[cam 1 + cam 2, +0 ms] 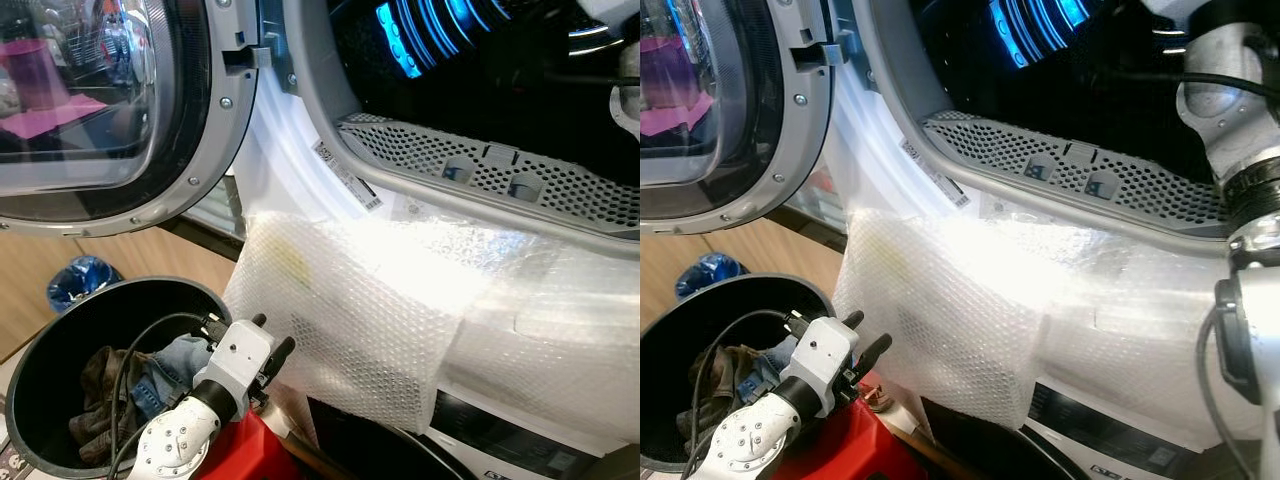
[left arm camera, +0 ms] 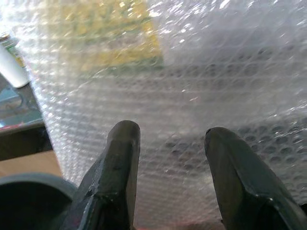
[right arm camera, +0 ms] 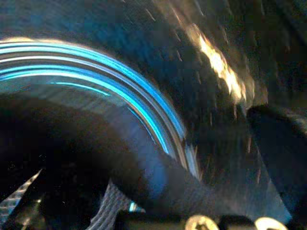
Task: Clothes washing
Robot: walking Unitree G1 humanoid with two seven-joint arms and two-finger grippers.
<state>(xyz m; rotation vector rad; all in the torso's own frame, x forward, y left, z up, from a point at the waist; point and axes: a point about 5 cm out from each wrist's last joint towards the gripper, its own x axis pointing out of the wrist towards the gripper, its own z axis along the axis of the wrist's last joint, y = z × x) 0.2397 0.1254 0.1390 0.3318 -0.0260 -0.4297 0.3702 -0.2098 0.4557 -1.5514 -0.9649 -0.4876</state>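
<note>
Bubble wrap (image 1: 400, 310) — red object (image 1: 855, 440) below

White label (image 1: 345, 176) on washer rim, print too small to read

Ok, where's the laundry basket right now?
The dark round basket sits low on the robot's left, under the open washer door, with clothes inside and the left tool beside its rim.

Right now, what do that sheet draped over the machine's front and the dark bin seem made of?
The sheet looks like clear plastic bubble wrap: rows of small air cells, glossy glare. The bin seems smooth dark grey plastic with a matte rim, though painted metal cannot be excluded.
</note>
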